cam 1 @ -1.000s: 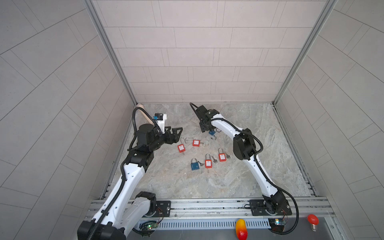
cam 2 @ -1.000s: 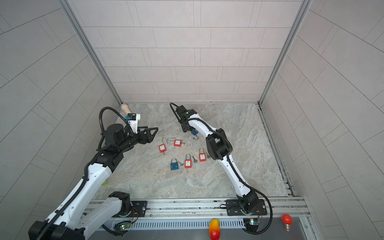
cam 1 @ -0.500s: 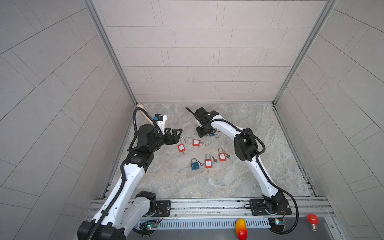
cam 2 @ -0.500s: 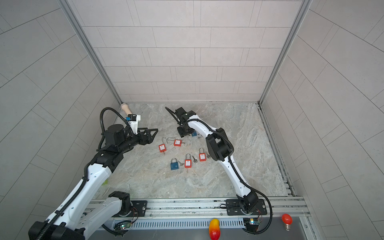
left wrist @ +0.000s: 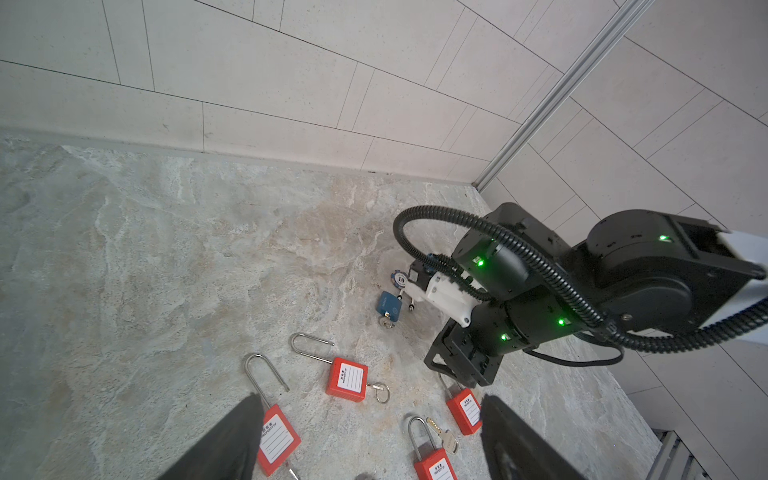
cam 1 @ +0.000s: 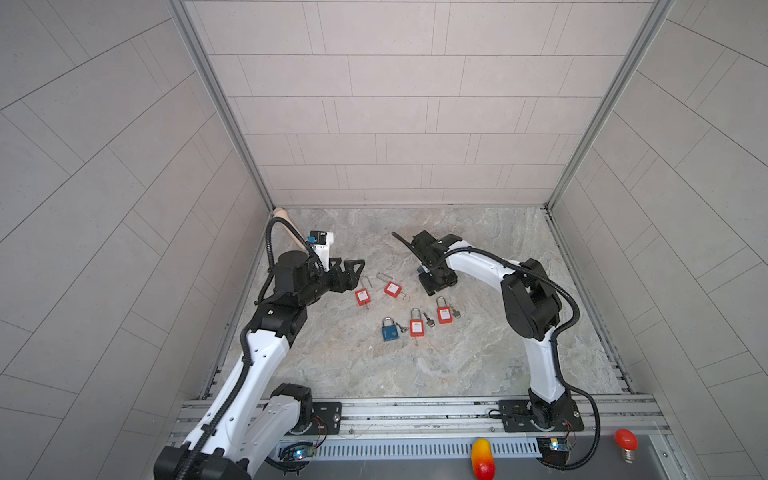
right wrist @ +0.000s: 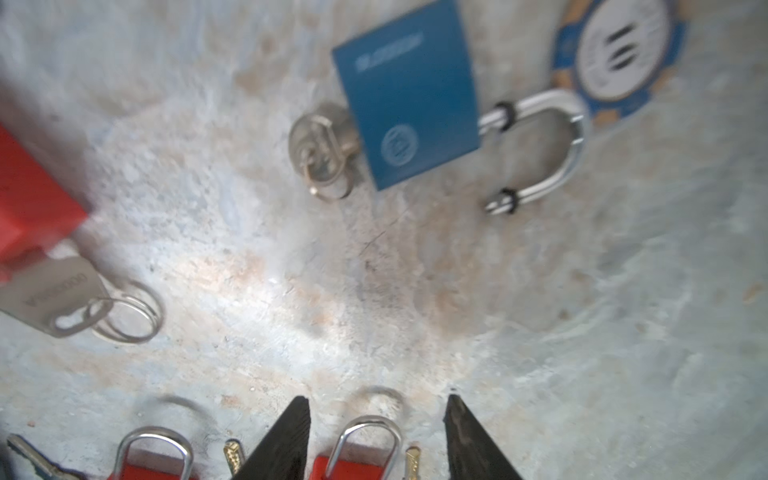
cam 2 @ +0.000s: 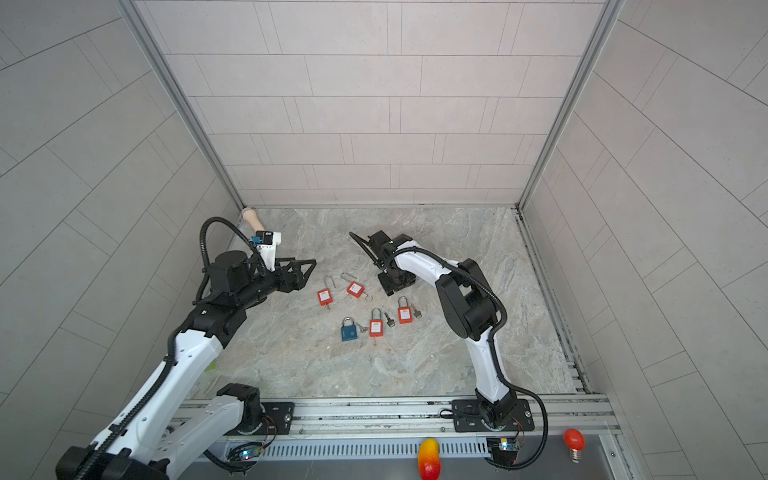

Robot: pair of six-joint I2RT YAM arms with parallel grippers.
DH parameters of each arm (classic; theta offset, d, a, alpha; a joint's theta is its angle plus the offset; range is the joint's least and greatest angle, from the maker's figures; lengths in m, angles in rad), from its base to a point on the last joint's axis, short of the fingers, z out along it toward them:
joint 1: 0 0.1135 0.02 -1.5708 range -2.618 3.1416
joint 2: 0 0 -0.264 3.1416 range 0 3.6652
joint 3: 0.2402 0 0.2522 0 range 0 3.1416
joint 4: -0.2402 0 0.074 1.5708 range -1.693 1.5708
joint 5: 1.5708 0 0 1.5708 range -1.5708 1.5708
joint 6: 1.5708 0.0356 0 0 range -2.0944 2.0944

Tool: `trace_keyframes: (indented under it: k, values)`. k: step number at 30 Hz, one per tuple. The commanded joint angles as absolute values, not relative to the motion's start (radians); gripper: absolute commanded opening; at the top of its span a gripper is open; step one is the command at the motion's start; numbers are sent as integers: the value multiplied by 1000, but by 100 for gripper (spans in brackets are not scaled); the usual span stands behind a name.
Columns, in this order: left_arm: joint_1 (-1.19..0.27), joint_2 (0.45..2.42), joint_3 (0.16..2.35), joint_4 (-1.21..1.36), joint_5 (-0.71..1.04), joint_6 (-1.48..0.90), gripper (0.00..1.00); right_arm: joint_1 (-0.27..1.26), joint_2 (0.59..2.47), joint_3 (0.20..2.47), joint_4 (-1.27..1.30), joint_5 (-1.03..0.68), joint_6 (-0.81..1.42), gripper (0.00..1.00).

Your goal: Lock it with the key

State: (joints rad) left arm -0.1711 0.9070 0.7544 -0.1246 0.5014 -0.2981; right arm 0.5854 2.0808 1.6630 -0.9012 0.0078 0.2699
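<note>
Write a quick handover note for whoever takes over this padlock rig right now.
Left gripper: open, empty, by two red padlocks, shackles open.
Right gripper: open, empty, near the blue padlock: shackle open, key inserted, poker chip beside it.
Done: second blue padlock and two more red ones look shut.
Left, likely: close the three open shackles and lock them with their keys.

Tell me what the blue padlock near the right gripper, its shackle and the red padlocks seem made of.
Blue padlock body: likely coated metal, smooth satin face with printed logo. Its shackle: bright polished metal, sharp highlights. Red padlocks: probably matte plastic, even colour, white label stuck on.
</note>
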Motion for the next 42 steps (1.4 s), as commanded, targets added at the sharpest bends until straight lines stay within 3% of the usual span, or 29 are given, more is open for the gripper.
trace_keyframes:
  k: [1, 13, 16, 25, 36, 42]
  values:
    - [-176, 887, 745, -99, 515, -301, 87, 618, 2069, 1708, -843, 89, 328, 56]
    - [-177, 830, 743, -170, 493, -268, 88, 641, 2493, 2302, -956, 115, 376, 57]
    - [-177, 825, 751, -192, 485, -252, 88, 641, 2533, 2349, -989, 136, 397, 58]
    - [-177, 868, 766, -174, 504, -260, 89, 649, 2388, 2071, -913, 232, 431, 57]
    - [-178, 907, 780, -146, 525, -262, 88, 649, 2087, 1666, -799, 174, 341, 56]
    - [-178, 920, 766, -108, 535, -287, 88, 639, 1971, 1561, -789, 221, 442, 59]
